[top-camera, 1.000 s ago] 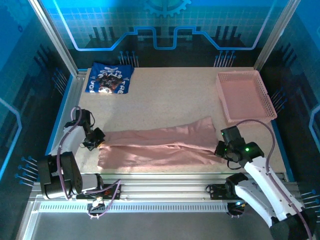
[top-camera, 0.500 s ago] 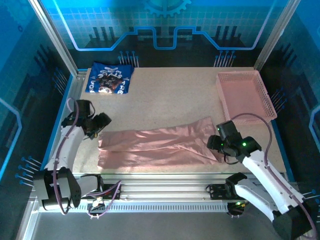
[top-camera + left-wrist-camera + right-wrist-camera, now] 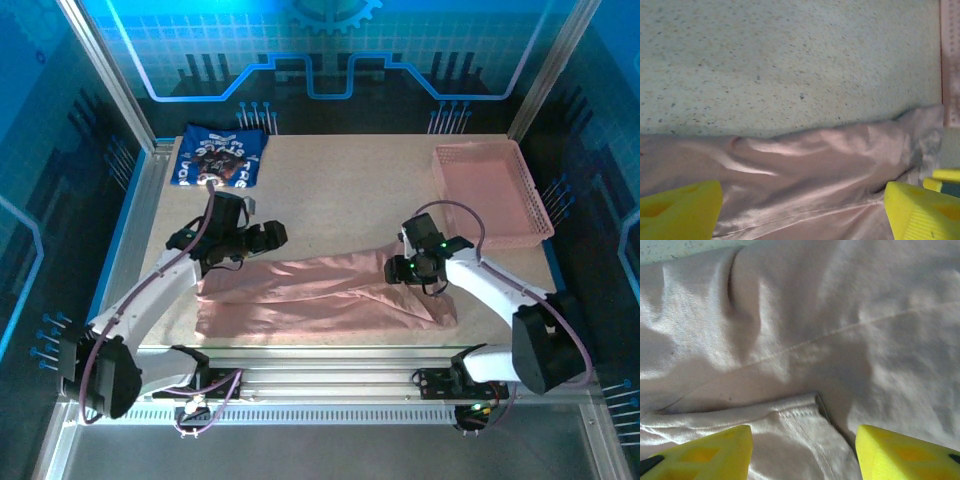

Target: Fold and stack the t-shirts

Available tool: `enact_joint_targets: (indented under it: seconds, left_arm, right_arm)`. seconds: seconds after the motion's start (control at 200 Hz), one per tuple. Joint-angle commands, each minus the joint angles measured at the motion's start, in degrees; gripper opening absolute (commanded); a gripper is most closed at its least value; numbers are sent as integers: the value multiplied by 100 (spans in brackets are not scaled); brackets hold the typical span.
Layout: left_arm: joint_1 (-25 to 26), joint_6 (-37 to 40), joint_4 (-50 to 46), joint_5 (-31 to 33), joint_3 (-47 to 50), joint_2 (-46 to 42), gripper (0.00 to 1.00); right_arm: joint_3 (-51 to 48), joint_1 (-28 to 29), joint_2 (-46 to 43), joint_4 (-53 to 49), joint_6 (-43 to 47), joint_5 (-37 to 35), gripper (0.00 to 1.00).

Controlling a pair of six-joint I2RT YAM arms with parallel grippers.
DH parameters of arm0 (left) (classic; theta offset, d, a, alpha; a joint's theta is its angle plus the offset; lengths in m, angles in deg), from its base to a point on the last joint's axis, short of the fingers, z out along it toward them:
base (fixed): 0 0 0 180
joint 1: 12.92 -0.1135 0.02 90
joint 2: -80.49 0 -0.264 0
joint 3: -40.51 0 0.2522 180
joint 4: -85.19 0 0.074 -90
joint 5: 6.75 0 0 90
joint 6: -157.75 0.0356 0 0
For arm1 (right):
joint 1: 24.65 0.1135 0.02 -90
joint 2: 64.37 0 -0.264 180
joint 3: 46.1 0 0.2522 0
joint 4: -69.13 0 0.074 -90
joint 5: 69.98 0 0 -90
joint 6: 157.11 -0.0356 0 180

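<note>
Pink t-shirt (image 3: pixel 320 290) lies as long folded strip on desk (image 3: pixel 340 190), left of lattice basket (image 3: pixel 490 190). Left tool (image 3: pixel 272 236) and right tool (image 3: pixel 400 270) have released its ends, moved inward; both spread, empty. Navy t-shirt (image 3: pixel 218 157) far left of basket. Cross-fold likely next.

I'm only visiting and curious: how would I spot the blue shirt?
Go to the far left corner of the speckled table. The blue shirt lies there, folded small. Unlike the long pink shirt spread near the front and the pink basket at far right, it is dark with a white-and-red print.
</note>
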Motion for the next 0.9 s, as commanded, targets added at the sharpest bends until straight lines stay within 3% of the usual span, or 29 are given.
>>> enact_joint_targets:
  seconds: [0.0,0.205,0.49,0.705,0.895]
  left_arm:
    - [242,345,-88,235,42,-420,87]
    - [417,602,-707,629,-241,-799,91]
    - [420,863,-1230,995,-512,-1132,92]
    - [417,879,-1188,1034,-429,-1143,92]
    - [413,809,-1000,1032,-271,-1083,92]
  right_arm:
    - [109,-68,345,355,373,322,56]
    - [207,-97,798,322,410,364,50]
    - [497,67,690,-81,539,378,15]
    - [357,300,72,-503,519,578,10]
    - [17,892,-411,-382,178,979,8]
